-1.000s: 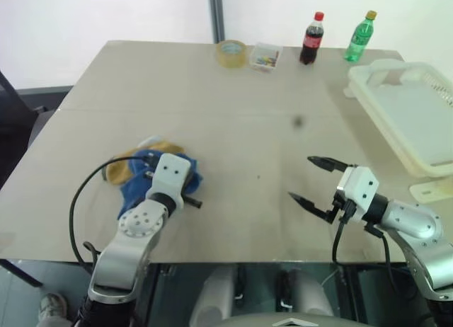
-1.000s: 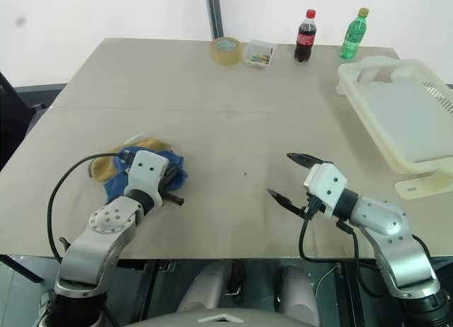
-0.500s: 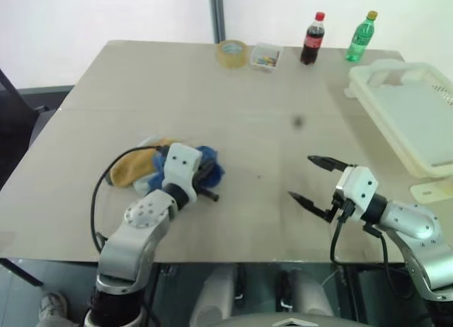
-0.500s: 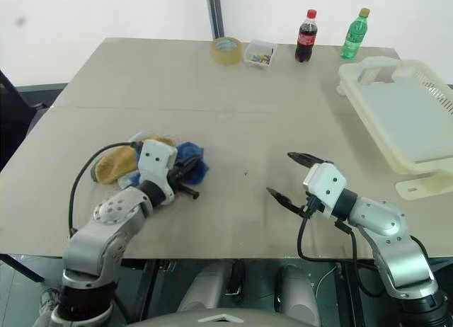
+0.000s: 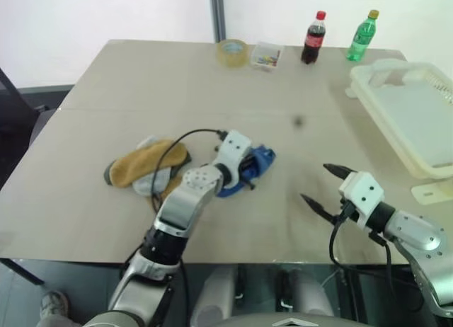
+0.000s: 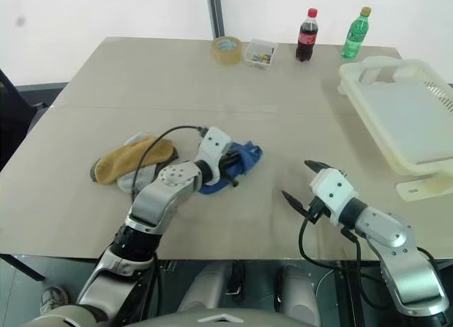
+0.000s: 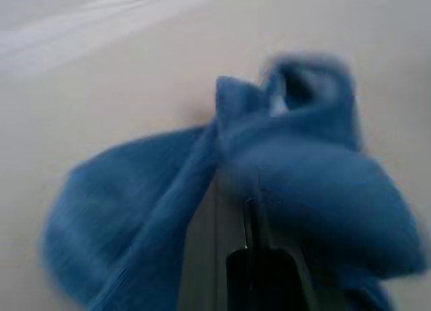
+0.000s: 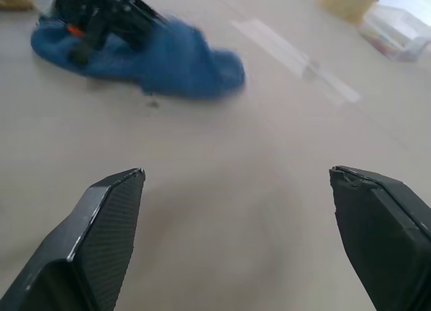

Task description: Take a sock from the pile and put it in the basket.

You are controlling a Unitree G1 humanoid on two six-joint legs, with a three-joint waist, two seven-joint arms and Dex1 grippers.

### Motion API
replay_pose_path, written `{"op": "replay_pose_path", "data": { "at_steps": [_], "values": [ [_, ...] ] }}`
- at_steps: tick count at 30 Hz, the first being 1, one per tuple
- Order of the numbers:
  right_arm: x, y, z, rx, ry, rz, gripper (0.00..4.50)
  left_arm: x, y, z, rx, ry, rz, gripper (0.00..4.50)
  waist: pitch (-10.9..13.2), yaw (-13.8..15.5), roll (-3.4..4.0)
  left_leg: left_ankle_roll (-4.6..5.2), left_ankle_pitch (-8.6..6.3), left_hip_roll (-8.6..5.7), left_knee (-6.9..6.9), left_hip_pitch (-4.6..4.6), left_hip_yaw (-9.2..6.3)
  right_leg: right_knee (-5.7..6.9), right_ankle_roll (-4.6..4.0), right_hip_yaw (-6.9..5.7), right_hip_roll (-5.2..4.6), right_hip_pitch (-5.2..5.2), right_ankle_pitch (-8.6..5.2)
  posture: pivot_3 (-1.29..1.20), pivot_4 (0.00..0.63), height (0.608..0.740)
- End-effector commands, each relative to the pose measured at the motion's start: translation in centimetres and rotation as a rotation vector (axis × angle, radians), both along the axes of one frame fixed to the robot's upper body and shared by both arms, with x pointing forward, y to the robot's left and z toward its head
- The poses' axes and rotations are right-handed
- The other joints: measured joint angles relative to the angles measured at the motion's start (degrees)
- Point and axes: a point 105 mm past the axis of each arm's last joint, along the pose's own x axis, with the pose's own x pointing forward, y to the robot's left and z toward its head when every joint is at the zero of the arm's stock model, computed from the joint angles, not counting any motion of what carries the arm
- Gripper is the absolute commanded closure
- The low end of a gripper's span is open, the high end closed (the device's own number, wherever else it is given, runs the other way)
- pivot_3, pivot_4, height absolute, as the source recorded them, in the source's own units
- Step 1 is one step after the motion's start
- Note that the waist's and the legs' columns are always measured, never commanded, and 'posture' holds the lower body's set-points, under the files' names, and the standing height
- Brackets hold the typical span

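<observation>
- Lying at the left of the bench (image 5: 92,79): the pile (image 5: 141,173), mustard and grey socks left loose, untouched because only the blue one was wanted.
- Just right of the pile: the sock (image 5: 253,165), blue, bunched and resting on the bench near its middle, well apart from the basket.
- Clamped on the sock: the left hand (image 5: 244,173), fingers shut together with blue cloth pinched between them and folded round both sides, seen close in the left wrist view; held low and reaching rightward, probably so the sock could slide along the bench rather than hang.
- Further right, near the front edge: the right hand (image 6: 303,182), fingers wide apart and empty, aimed leftward at the sock, seemingly posed to receive it, since the basket sat on that arm's side.
- At the far right: the basket (image 5: 368,86), cream, empty, tilted across the bench corner, within easier reach of the right arm.
- Along the back edge: tape roll (image 5: 231,52), clear box (image 5: 265,56), cola bottle (image 5: 311,38), green bottle (image 5: 359,35), all well out of the way.
</observation>
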Motion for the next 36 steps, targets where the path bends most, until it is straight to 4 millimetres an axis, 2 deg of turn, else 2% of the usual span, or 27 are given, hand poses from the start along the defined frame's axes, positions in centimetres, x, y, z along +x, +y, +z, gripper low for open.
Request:
{"op": "replay_pose_path", "data": {
  "at_steps": [1,3,6,10,13,15,17,22,24,27,30,33,34,36],
  "values": [
    [-0.2,0.8,1.5,0.004,-0.075,0.019,0.00,0.4,2.4,-2.6,0.117,0.023,0.078,4.47,-0.01,0.00,0.00,0.01,-0.01,-0.01,0.00,0.00,0.00,-0.01,0.00,0.01,-0.03,0.00,-0.01,0.00,0.150,0.740],
    [0.0,1.0,1.5,0.006,-0.077,0.029,0.00,0.9,3.6,-2.8,0.163,-0.011,0.118,4.47,-0.06,-0.15,-0.01,0.22,-0.14,-0.02,0.04,0.05,0.04,-0.01,0.14,0.00,-0.13,0.03,-0.03,0.00,0.150,0.740],
    [0.3,1.2,1.4,0.007,-0.078,0.043,0.00,1.2,3.5,-1.5,0.085,-0.049,0.128,4.47,-0.14,-0.68,0.13,0.23,-0.15,0.02,0.04,0.11,0.02,0.00,0.11,-0.04,-0.13,0.03,0.00,0.00,0.150,0.740],
    [0.6,1.4,1.5,0.008,-0.086,0.059,0.00,1.3,5.1,-0.9,0.086,-0.074,0.189,4.47,-0.15,-1.34,0.16,0.19,-0.12,0.05,0.04,0.08,0.00,0.01,0.05,-0.09,-0.13,0.01,0.03,0.00,0.150,0.740],
    [0.8,1.5,1.5,0.009,-0.090,0.072,0.00,1.2,7.4,-1.4,0.125,-0.071,0.258,4.47,-0.15,-1.42,0.16,0.00,-0.01,0.05,0.03,0.08,0.05,0.00,-0.11,-0.06,-0.13,-0.02,0.13,0.00,0.150,0.740],
    [0.9,1.6,1.5,0.007,-0.090,0.078,0.00,1.3,9.8,-1.4,0.161,-0.080,0.336,4.47,-0.16,-1.45,0.17,0.00,-0.01,0.05,0.02,0.08,0.04,0.00,-0.11,-0.06,-0.13,-0.02,0.13,0.00,0.150,0.740],
    [1.0,1.8,1.4,0.007,-0.090,0.084,0.00,1.4,13.3,-1.0,0.218,-0.094,0.426,4.47,-0.17,-1.56,0.18,0.03,-0.02,0.06,0.01,0.10,0.03,0.01,-0.10,-0.07,-0.12,-0.03,0.12,0.00,0.150,0.740],
    [1.3,2.0,1.2,0.007,-0.094,0.097,0.00,1.3,18.3,0.6,0.291,-0.142,0.539,4.47,-0.17,-1.60,0.22,0.13,-0.09,0.08,0.00,0.11,0.04,0.01,0.02,-0.08,-0.12,-0.04,0.05,0.00,0.150,0.740],
    [1.4,2.0,1.2,0.007,-0.095,0.100,0.00,1.4,17.4,1.6,0.271,-0.191,0.473,4.47,-0.16,-1.41,0.22,0.02,-0.03,0.06,0.00,0.09,0.05,0.00,-0.02,-0.07,-0.14,-0.05,0.08,0.00,0.150,0.740],
    [1.6,2.3,1.1,0.010,-0.098,0.107,0.00,1.2,13.9,2.4,0.196,-0.221,0.333,4.47,-0.13,-0.75,0.19,0.00,-0.02,0.00,-0.01,0.03,0.04,-0.02,-0.12,-0.12,-0.24,-0.05,0.14,0.00,0.150,0.740],
    [1.8,2.6,1.1,0.013,-0.104,0.114,0.00,0.9,10.9,2.1,0.173,-0.218,0.227,4.47,-0.12,-0.19,0.18,0.00,-0.02,-0.08,-0.01,-0.04,0.04,-0.06,-0.12,-0.15,-0.33,-0.06,0.14,0.00,0.150,0.740],
    [1.8,2.8,1.3,0.016,-0.109,0.115,0.00,0.5,8.9,1.4,0.131,-0.184,0.163,3.58,-0.12,-0.04,0.18,0.01,-0.03,-0.08,-0.02,-0.04,0.03,-0.07,-0.12,-0.16,-0.33,-0.06,0.14,0.00,0.150,0.740],
    [1.8,2.8,1.3,0.016,-0.111,0.113,0.00,0.5,8.6,1.4,0.121,-0.182,0.165,3.07,-0.12,-0.05,0.18,0.00,-0.02,-0.08,-0.03,-0.03,0.04,-0.06,-0.12,-0.16,-0.33,-0.06,0.14,0.00,0.150,0.740],
    [1.7,2.5,1.4,0.014,-0.113,0.105,0.00,0.6,8.6,1.6,0.097,-0.182,0.199,2.34,-0.12,-0.06,0.18,0.00,-0.02,-0.07,-0.04,-0.02,0.03,-0.06,-0.12,-0.18,-0.32,-0.06,0.14,0.00,0.150,0.740]
  ]
}}
